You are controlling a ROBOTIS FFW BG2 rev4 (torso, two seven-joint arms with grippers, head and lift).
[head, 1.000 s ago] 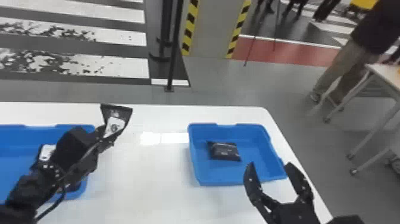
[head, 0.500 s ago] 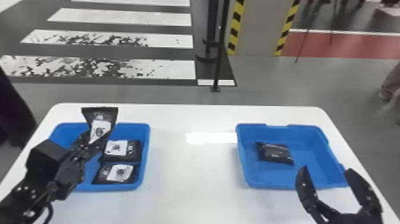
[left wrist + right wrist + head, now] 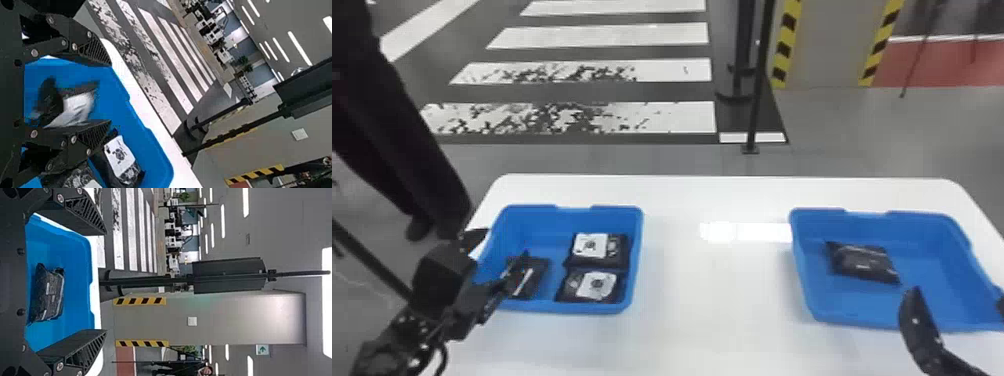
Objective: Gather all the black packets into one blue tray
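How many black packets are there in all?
4. At the left tray: one white-labelled packet, another just behind it, a third by the left gripper. In the right tray: one. The left arm might hide more.

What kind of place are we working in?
Probably an indoor hall or test area: crosswalk stripes mark the floor, yellow-and-black hazard tape edges a grey pillar, and ceiling lights hang overhead.

Crosswalk, grey floor, hazard-striped pillar, ceiling lights

green arrow on white sign | white labels on black packets: print unreadable
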